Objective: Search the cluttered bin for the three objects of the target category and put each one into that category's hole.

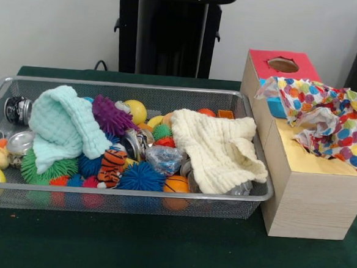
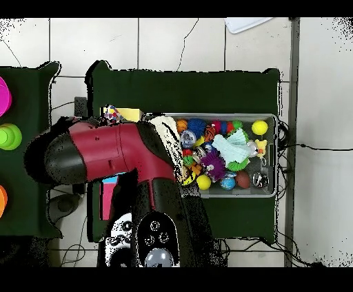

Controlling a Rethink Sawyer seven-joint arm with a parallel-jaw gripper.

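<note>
Wire-mesh bin (image 1: 125,199): on the green tabletop (image 1: 158,249), crowded with spiky balls, a mint-green waffle cloth (image 1: 65,129), a cream waffle cloth (image 1: 217,150) and a striped tiger toy (image 1: 112,166). No spotted fabric shows among them.

Spotted fabric pieces (image 1: 327,117): bunched on top of the boxes, draped over the yellow-faced box (image 1: 313,186); its hole is covered, and the count of pieces cannot be told.

Step in hand, by judgement: delivery to the yellow hole. Next move calls for pushing the bundle down through the opening, since it appears to sit on top rather than inside.

Views: the front view shows boxes and fabric but no arm. The overhead view shows the red arm (image 2: 117,155) reaching over the boxes, hiding them. Pincer: seen in neither.
</note>
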